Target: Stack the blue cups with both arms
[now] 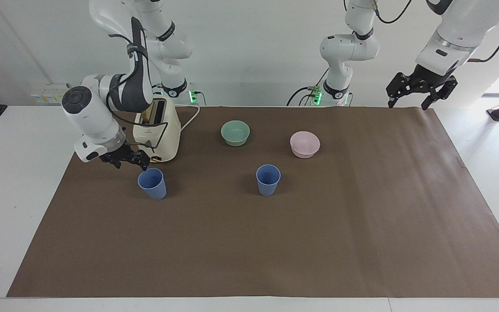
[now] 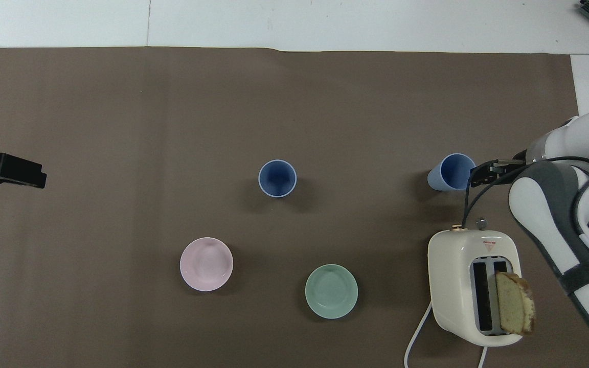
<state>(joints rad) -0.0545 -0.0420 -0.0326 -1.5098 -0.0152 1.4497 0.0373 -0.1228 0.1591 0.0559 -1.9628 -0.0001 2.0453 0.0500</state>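
The right gripper [image 1: 131, 160] hangs just beside the rim of the blue cup [image 1: 152, 183] at the right arm's end, fingers released and not touching it; a good grasp, I judge, means settling lower around the wall, closing gently so the light cup neither tips nor squashes, and keeping clear of the toaster [image 1: 157, 132]; the second blue cup [image 1: 268, 179] stands mid-tabletop; the left gripper [image 1: 420, 86] waits raised, fingers spread; brown paper [image 1: 275, 242] covers the white tabletop [image 1: 11, 182] before a pale wall.
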